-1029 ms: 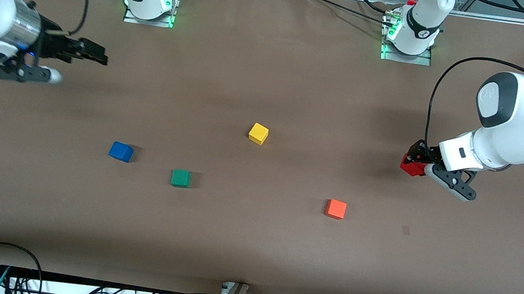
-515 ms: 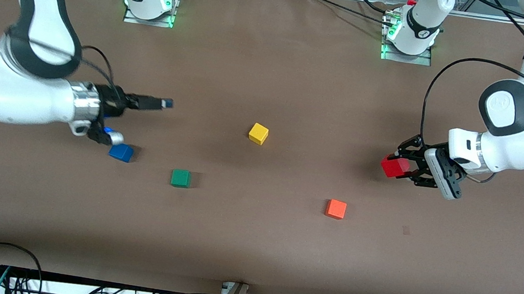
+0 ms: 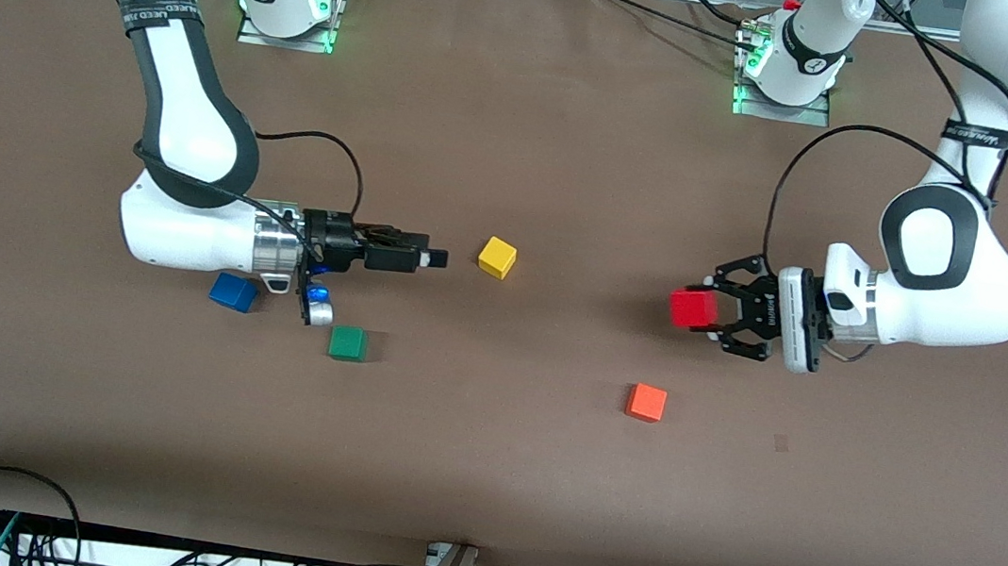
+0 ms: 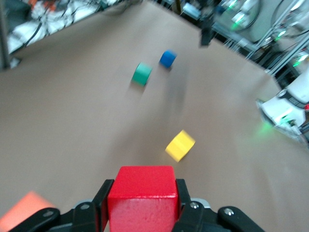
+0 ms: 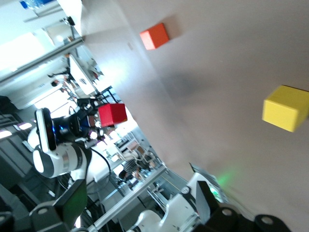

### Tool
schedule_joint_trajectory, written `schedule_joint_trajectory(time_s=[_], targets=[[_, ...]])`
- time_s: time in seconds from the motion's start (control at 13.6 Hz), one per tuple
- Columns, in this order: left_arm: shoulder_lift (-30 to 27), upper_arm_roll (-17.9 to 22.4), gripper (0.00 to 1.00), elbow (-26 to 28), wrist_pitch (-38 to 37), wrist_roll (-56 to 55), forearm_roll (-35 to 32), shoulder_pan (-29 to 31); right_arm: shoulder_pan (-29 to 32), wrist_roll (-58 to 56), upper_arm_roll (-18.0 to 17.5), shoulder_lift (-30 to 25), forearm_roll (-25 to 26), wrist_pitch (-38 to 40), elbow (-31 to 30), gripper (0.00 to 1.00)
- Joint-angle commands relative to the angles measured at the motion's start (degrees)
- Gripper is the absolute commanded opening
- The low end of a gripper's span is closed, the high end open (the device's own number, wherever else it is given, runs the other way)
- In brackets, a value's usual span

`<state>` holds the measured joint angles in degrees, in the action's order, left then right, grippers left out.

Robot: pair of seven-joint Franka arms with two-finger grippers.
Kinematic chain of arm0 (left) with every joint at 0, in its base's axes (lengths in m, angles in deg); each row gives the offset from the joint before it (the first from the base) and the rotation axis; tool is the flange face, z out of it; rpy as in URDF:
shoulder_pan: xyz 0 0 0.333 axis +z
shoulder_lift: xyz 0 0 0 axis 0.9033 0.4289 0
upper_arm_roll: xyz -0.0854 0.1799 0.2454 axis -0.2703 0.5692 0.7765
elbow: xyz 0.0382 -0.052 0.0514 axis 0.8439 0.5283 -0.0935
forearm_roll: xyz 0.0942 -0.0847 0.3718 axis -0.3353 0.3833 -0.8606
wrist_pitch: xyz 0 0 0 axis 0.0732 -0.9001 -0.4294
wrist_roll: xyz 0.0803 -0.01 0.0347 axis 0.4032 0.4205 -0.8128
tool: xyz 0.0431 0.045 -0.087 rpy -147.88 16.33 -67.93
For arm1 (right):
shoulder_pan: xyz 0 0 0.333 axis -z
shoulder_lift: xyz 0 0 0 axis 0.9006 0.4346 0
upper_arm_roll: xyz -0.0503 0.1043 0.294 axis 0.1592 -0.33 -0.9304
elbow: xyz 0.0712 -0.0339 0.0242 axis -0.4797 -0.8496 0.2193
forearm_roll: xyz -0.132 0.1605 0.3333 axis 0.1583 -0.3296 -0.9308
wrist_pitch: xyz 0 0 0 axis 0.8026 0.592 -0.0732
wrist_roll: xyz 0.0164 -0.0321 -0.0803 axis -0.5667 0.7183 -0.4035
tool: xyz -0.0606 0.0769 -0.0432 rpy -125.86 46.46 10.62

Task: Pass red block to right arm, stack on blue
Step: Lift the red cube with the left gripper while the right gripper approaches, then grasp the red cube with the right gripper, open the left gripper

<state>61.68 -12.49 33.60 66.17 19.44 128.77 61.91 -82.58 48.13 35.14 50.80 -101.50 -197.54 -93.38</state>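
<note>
Red block (image 3: pixel 689 308), clamped level in the left gripper (image 3: pixel 700 307), faces the right gripper (image 3: pixel 433 258), whose fingers are open; blue block (image 3: pixel 233 292) lies below its wrist.

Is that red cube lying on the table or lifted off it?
Lifted: the left gripper holds the red cube clamped between its fingers, above the table.

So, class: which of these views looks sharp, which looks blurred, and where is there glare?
Front view: sharp and evenly lit, soft shadows beside the yellow block. Left wrist view: the red block is crisp, the green block and blue block are smeared. Right wrist view: bright glare washes out the background.
</note>
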Motion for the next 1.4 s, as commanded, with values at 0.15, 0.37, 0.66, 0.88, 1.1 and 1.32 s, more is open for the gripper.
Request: schedule_joint_trajectory(time_s=[0.15, 0.37, 0.66, 0.88, 1.1, 1.32], targets=[[5.5, -6.4, 0.0, -5.9, -5.8, 10.4, 17.2, 0.0, -4.0, -7.8, 0.2, 2.1, -9.3, -7.1, 1.1, 1.0], [6.5, -9.1, 0.0, -6.4, -5.0, 10.5, 27.9, -2.0, -7.2, -14.2, 0.3, 3.0, -20.6, -9.4, 1.1, 1.0], [6.6, -9.2, 0.0, -6.6, -1.8, 10.7, 30.5, -4.3, -7.3, -16.3, 0.3, 2.3, -22.6, -8.5, 1.1, 1.0], [6.9, -9.2, 0.0, -6.6, -0.9, 10.6, 30.6, -4.5, -7.1, -16.0, 0.4, 1.8, -25.7, -7.8, 1.1, 1.0], [7.1, -9.2, 0.0, -6.6, -0.4, 10.4, 31.3, -5.0, -7.9, -16.0, 0.3, 2.0, -31.6, -7.8, 1.1, 1.0], [7.1, -9.2, 0.0, -6.6, 1.9, 10.4, 32.3, -6.0, -9.3, -16.2, 0.3, 2.5, -31.7, -8.5, 1.1, 1.0]])
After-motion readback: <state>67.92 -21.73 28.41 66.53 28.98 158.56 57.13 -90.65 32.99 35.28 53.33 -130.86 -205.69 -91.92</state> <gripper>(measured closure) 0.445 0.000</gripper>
